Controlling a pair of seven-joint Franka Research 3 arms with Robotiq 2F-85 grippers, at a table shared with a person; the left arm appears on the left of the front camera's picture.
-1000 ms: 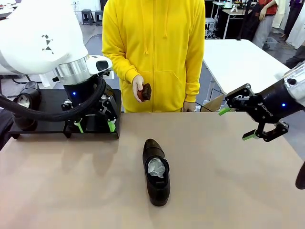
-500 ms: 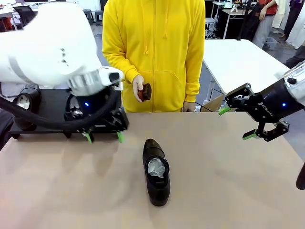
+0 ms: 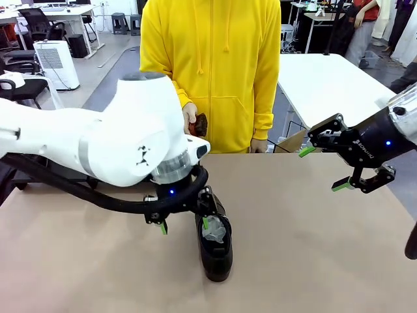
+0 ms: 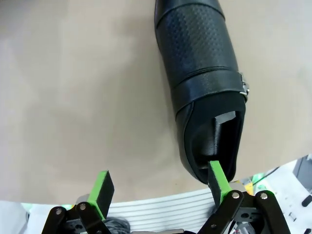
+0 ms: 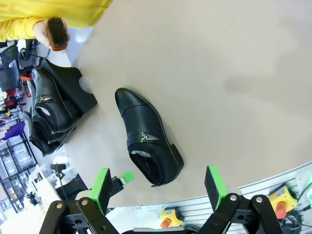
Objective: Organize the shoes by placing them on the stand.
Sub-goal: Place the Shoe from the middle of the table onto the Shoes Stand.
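Swung across in the last second from the stand [image 5: 74, 78] at the left side to the middle of the table [image 3: 313, 248], and now hanging low over the lone shoe [image 3: 216, 255] with the left gripper [image 3: 184, 225] spread wide and holding nothing. From the left wrist view, one green pad [image 4: 218, 179] at the heel end of that shoe, right by the rim of its opening, the other pad out over bare tabletop beside it; hard to say whether touching yet or just above. Already straddling the shoe's side wall, so probably needs no shift sideways before closing. Shoe itself unmoved through all this: lying flat in the centre, toe toward the person, white paper showing in the mouth. Right gripper [image 3: 322, 168] exactly where it was, raised off to the right side, likewise wide apart and empty, looking down on the scene. Other shoes [image 5: 48, 105] already lined up on the stand, count hard to make out from the right wrist view. Person's hand [image 3: 189, 119] at the far edge, holding a small brown brush [image 3: 201, 122], as before. Reads as one placement finished and the next pick beginning: reach made, grasp of the remaining table shoe still to come, then the carry back to a free place on the stand
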